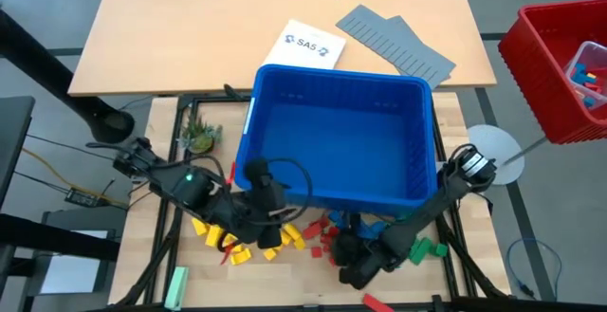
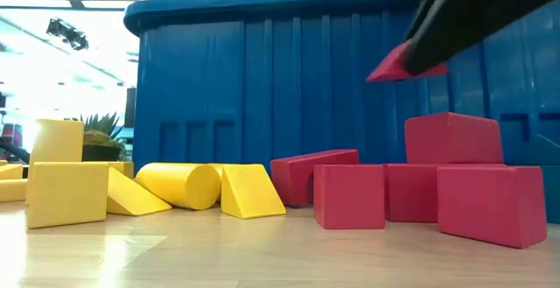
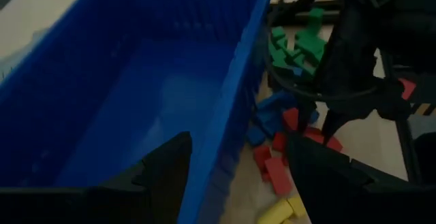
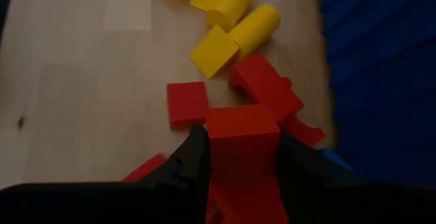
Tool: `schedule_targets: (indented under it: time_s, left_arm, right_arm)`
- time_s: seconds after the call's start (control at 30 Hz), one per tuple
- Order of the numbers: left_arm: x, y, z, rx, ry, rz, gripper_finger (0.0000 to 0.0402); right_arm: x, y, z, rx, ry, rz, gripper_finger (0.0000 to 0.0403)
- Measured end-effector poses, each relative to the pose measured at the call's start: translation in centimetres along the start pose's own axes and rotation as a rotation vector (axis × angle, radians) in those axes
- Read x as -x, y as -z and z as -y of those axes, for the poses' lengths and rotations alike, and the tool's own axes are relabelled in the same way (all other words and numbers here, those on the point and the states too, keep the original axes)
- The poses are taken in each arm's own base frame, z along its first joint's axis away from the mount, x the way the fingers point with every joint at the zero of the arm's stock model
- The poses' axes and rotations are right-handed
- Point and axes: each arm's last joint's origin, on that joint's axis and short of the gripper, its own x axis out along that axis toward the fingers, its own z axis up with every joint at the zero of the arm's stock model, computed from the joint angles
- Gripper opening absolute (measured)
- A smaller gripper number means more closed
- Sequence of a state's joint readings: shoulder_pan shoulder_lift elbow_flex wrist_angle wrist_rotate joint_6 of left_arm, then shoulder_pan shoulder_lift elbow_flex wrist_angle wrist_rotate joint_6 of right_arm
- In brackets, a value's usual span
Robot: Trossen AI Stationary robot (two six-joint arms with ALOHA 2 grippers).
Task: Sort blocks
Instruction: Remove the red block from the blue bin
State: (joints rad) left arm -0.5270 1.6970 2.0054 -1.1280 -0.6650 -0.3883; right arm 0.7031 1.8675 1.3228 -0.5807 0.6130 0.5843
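right end effector [image 4: 237,157]: clamped on a red block [image 4: 242,142], raised over the red cluster [image 4: 266,91] for grouping by colour; yellow blocks [image 4: 228,20] beyond, blue bin [image 1: 341,141] beside. left end effector [image 3: 235,166]: wide, empty, over bin rim.

"SA5" is printed on a white paper sheet [image 1: 306,45] lying on the bench [image 1: 190,37]; nothing else is legible.
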Motion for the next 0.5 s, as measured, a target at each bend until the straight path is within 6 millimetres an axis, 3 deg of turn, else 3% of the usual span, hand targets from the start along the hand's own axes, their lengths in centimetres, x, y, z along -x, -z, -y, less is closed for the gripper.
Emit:
schedule_targets:
  time_s: [0.17,0.5]
  left_arm:
    - [-0.9,0.7,0.5,0.000,-0.008,-0.020,0.0248]
    - [-0.9,0.7,0.4,0.006,-0.019,-0.009,0.0248]
  right_arm:
    - [-0.8,-0.6,1.1,-0.040,-0.019,-0.034,0.0155]
    - [-1.3,-0.7,2.2,-0.085,0.046,-0.061,0.0234]
